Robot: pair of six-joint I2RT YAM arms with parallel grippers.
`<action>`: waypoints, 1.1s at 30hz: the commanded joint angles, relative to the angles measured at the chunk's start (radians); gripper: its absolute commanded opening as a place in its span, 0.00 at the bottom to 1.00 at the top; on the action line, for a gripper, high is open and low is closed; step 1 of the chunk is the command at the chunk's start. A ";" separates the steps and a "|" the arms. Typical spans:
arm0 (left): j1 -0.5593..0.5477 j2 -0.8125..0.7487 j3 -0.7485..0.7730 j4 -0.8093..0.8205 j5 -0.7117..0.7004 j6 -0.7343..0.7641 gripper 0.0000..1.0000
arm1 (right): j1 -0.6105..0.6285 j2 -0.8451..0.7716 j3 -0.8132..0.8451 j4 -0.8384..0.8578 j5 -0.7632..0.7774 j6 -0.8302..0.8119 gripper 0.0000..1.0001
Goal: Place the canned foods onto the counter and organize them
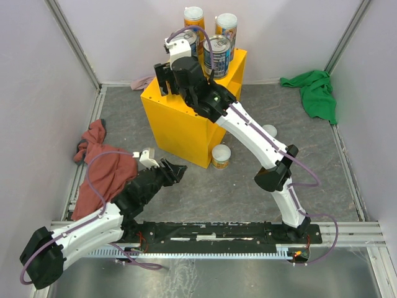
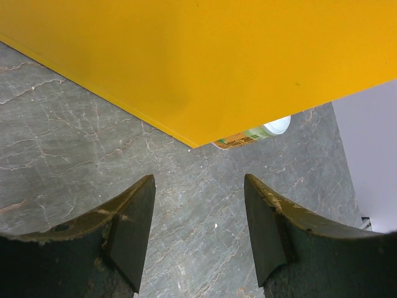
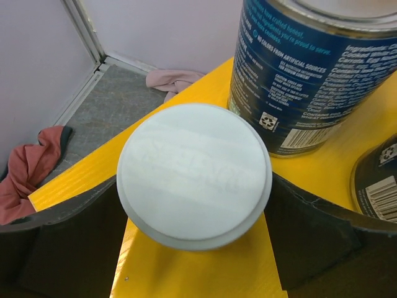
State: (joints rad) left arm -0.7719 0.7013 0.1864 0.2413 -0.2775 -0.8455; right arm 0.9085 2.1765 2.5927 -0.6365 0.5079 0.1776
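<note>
The yellow counter (image 1: 180,121) stands mid-table. On its top are two tall orange cans (image 1: 194,18) at the back and two blue cans (image 1: 217,54) in front of them. My right gripper (image 1: 164,79) is over the counter's left top edge, opening around a short white-lidded can (image 3: 194,174) just above the yellow top, next to a blue can (image 3: 310,81). Two more short cans are on the floor: one (image 1: 221,156) at the counter's front corner, one (image 1: 269,131) partly behind my right arm. My left gripper (image 1: 177,171) is open and empty, low over the floor.
A red cloth (image 1: 102,167) lies left of my left arm, a green cloth (image 1: 316,93) at the far right, and a pink cloth (image 1: 142,82) behind the counter. In the left wrist view the counter's side (image 2: 205,56) fills the top, with a floor can (image 2: 254,133) beyond.
</note>
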 commanded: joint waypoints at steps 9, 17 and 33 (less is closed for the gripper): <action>-0.004 -0.005 0.067 0.032 0.010 -0.018 0.66 | 0.010 -0.123 -0.029 0.052 -0.006 -0.004 0.93; -0.003 -0.053 0.068 -0.001 0.008 -0.021 0.66 | 0.049 -0.167 -0.070 0.078 0.017 -0.021 0.94; -0.004 -0.175 0.096 -0.125 -0.051 -0.023 0.67 | 0.196 -0.506 -0.509 0.264 0.189 -0.082 0.94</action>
State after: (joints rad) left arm -0.7719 0.5537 0.2226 0.1364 -0.2897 -0.8455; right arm 1.0698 1.8042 2.1868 -0.4900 0.6155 0.1238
